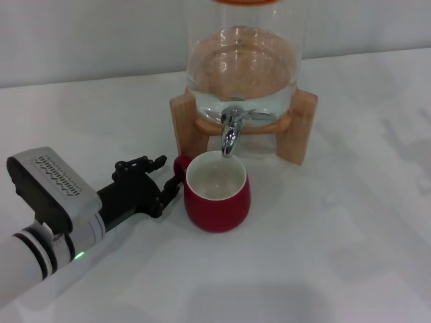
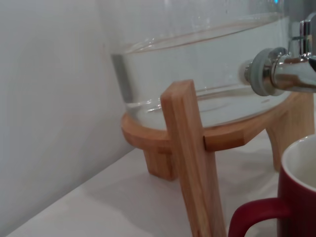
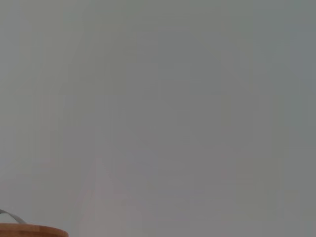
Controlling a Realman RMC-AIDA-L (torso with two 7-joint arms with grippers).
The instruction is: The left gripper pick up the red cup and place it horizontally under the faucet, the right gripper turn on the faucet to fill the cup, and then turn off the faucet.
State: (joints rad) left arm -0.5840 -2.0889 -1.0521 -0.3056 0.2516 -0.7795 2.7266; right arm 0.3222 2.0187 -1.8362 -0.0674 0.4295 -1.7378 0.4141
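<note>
Standing under the faucet [image 1: 230, 132], the red cup [image 1: 217, 192]; left hand [image 1: 167, 176] spread beside its handle.

The glass dispenser [image 1: 242, 60] is cut off at the head view's top edge, so only the lower edge of its lid is seen. The left arm's silver-white sleeve [image 1: 27, 266] runs out of the lower left corner. In the left wrist view, the red cup [image 2: 296, 192] is cropped, showing only part of its rim and handle, and the faucet [image 2: 284, 71] loses its spout at the edge. The right wrist view shows only a sliver of wooden rim [image 3: 29, 230] against blank grey; the right hand appears nowhere.
</note>
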